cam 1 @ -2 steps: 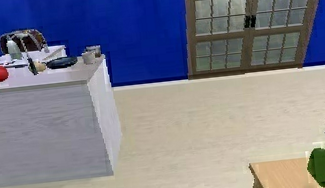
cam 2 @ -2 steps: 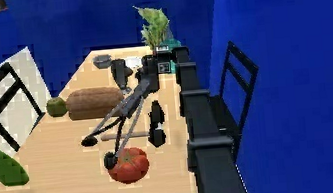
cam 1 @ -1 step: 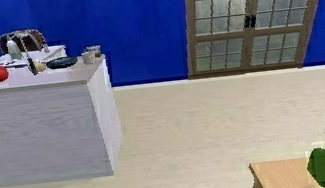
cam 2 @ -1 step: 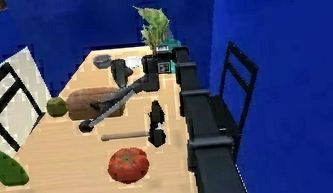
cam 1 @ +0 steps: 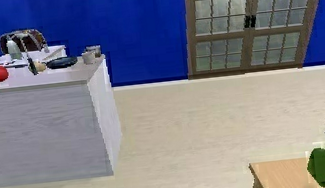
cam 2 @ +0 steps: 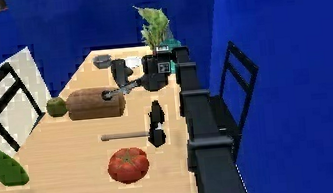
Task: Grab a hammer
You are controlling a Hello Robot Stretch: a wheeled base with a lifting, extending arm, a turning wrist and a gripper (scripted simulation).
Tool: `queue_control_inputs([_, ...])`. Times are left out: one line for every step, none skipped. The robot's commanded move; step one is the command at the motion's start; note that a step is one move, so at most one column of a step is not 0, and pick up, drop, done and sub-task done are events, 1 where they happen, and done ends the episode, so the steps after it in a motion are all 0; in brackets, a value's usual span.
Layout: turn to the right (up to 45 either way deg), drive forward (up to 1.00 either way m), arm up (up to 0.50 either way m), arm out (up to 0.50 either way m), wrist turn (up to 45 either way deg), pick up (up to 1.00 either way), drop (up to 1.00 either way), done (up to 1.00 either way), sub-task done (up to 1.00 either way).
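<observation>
One hammer [cam 2: 138, 134] just beyond tomato [cam 2: 127, 164], long axis crosswise: pale handle toward arm side view's left, dark head right. Gripper [cam 2: 125, 86] farther beyond tomato; its grip and load, cannot tell.

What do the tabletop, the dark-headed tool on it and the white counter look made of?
Tabletop: pale tan, matte, looks like wood. Tool: dark matte head, metal or rubber, can't tell; pale thin shaft, likely wood. Counter: white top, grey-white faintly striped sides, perhaps painted panels or laminate.
</observation>
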Motion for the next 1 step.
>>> queue_control_inputs([0.0,0.00,0.00,0.00,39.0,0.00,0.00,0.00,0.00])
